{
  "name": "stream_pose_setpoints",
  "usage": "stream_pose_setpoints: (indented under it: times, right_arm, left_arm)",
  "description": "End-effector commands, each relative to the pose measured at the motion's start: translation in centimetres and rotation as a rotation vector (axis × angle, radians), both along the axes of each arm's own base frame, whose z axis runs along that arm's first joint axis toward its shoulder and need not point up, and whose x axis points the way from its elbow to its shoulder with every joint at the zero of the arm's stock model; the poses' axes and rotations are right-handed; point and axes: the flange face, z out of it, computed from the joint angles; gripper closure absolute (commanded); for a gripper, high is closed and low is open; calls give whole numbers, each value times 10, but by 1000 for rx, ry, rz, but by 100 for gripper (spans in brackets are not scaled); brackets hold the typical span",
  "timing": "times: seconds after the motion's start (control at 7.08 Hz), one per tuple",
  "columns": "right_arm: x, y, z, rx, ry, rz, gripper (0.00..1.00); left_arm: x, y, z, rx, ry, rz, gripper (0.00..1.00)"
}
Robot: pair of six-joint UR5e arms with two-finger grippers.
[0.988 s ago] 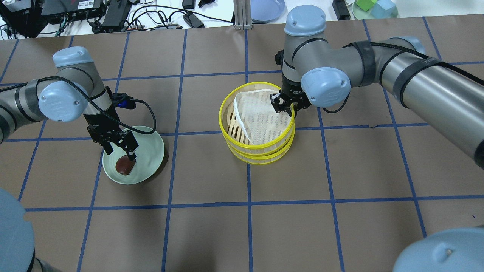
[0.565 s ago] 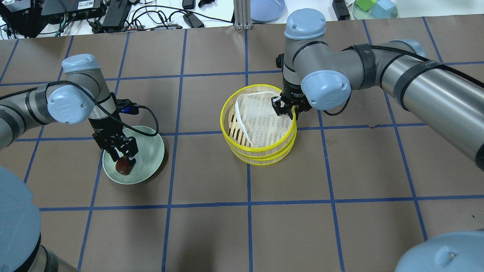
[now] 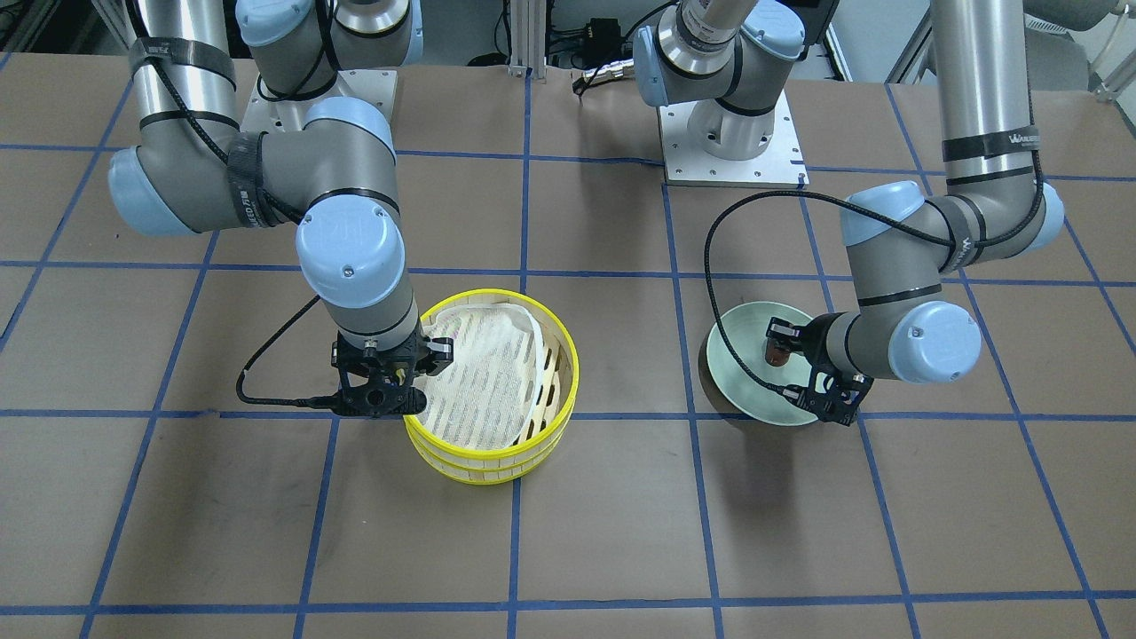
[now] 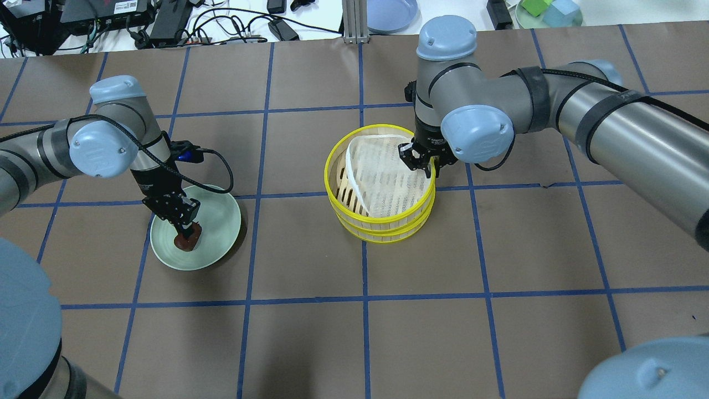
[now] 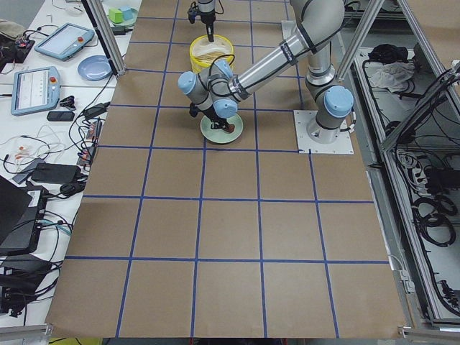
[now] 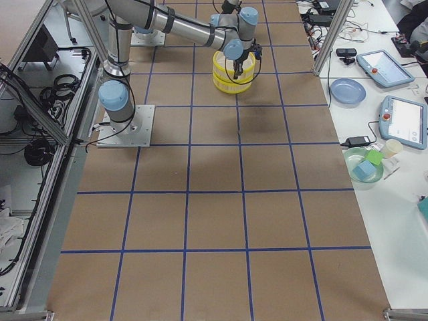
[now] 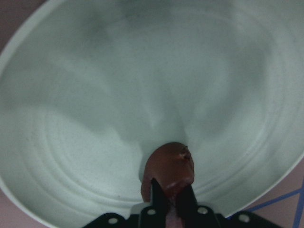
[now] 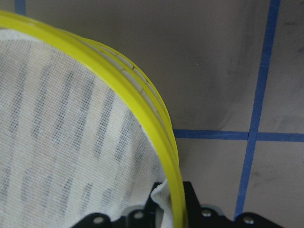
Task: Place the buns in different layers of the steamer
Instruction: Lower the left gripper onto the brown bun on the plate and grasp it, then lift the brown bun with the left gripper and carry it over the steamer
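Note:
The dark reddish-brown bun (image 4: 185, 241) lies on the pale green plate (image 4: 219, 221). My left gripper (image 4: 187, 231) is shut on it; in the left wrist view the fingers (image 7: 159, 194) pinch the bun (image 7: 171, 164) over the plate (image 7: 95, 95). The two steamer layers stand stacked at the table's middle: the top tray (image 4: 354, 208) with its white mesh liner (image 4: 382, 172) sits on the lower tray (image 4: 388, 235). My right gripper (image 4: 418, 162) is shut on the top tray's yellow rim (image 8: 133, 88) at its right side. The cream-white bun is hidden.
A blue plate (image 4: 390, 14), a green dish with coloured blocks (image 4: 548, 11) and cables lie on the white bench beyond the table's far edge. Blue tape lines grid the brown table. Tablets lie on the side bench (image 6: 404, 120).
My left gripper has come down over the brown bun and closed on it. My right gripper, holding the top tray's rim, has stayed in place with the tray.

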Motion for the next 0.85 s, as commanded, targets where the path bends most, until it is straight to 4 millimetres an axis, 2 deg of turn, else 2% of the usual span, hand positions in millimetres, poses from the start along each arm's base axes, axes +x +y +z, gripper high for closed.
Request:
stream_pose_setpoints:
  times: [0.0, 0.14, 0.28, 0.42, 0.56, 0.71]
  right_arm:
    - [-2, -1, 0, -2, 11, 0, 0]
    - [-2, -1, 2, -9, 8, 0, 0]
    - [-3, -4, 4, -25, 6, -3, 24]
    - [-10, -8, 15, -37, -9, -21, 50]
    - [-12, -3, 34, -66, -15, -22, 60]
    - [-15, -2, 38, -68, -12, -27, 90]
  left_arm:
    - [-11, -23, 63, -76, -13, 151, 100]
    - [-25, -30, 97, -105, -13, 251, 100]
    - [-51, -31, 126, -126, 13, 362, 100]
    - [-89, -27, 145, -145, 30, 414, 100]
    - [-126, -23, 157, -142, 63, 504, 100]
    - [-149, -20, 170, -149, 108, 523, 100]
